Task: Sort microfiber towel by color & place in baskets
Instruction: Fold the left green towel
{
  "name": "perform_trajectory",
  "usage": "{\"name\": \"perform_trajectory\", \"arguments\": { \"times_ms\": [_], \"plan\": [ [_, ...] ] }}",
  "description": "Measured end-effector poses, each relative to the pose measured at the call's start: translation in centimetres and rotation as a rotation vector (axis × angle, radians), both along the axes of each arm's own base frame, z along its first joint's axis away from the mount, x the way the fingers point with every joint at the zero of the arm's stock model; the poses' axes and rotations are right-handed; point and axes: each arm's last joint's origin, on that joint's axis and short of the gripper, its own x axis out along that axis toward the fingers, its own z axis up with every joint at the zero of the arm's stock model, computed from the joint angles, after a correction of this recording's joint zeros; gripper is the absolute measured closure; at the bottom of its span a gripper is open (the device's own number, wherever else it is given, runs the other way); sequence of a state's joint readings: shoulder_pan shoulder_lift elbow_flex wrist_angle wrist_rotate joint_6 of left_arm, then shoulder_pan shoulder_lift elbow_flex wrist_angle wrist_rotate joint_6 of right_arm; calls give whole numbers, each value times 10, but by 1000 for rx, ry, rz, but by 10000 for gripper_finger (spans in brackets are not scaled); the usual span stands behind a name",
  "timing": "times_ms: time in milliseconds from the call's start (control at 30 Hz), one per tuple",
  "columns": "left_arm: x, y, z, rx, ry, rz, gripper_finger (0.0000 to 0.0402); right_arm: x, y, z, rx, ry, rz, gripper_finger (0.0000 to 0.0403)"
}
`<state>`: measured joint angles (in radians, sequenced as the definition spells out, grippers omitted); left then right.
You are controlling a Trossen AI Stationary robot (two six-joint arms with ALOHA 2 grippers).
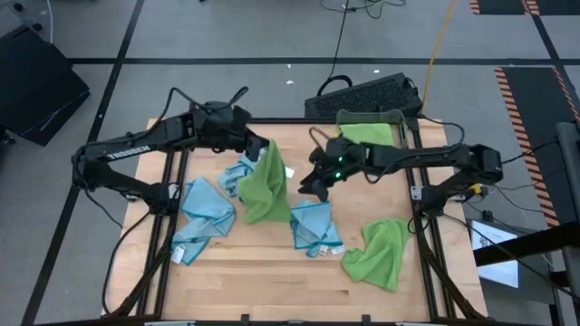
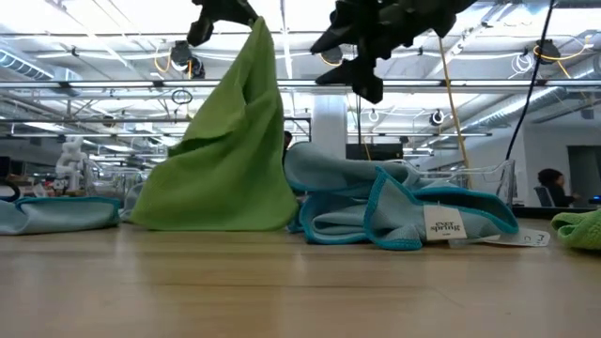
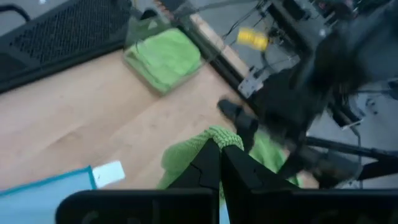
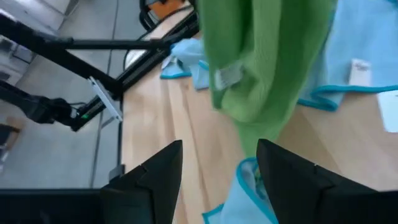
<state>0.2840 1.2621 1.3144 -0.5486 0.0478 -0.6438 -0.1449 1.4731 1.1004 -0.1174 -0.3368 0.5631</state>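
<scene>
Blue towel (image 2: pixel 394 216) in front, green towel (image 1: pixel 265 181) (hanging) in clamped left jaws (image 1: pixel 256 145), right jaws (image 1: pixel 315 186) apart.

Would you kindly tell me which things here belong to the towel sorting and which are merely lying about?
Job:
- hanging green microfibre towel, left gripper shut on it
- blue towels
- clear plastic basket holding green cloth
- right gripper, open

Lying about:
- black perforated panel

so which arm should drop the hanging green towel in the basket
Right. The left gripper's fingers are shut on the green towel, lifted off the table. The right gripper is open and empty. The green-filled basket sits at the far right.
</scene>
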Motion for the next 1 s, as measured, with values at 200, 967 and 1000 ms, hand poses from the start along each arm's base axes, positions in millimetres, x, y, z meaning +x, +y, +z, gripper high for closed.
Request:
{"name": "perform_trajectory", "arguments": {
  "times_ms": [200,967,1000],
  "plan": [
    [1,9,7,30,-80,14,398,22,13,-22,-50,-6,-40,202],
    [0,23,17,65,-177,24,399,52,2,-55,-103,-81,-121,229],
    [0,23,17,65,-178,24,398,52,1,-55,-98,-78,-129,233]
  ]
}}
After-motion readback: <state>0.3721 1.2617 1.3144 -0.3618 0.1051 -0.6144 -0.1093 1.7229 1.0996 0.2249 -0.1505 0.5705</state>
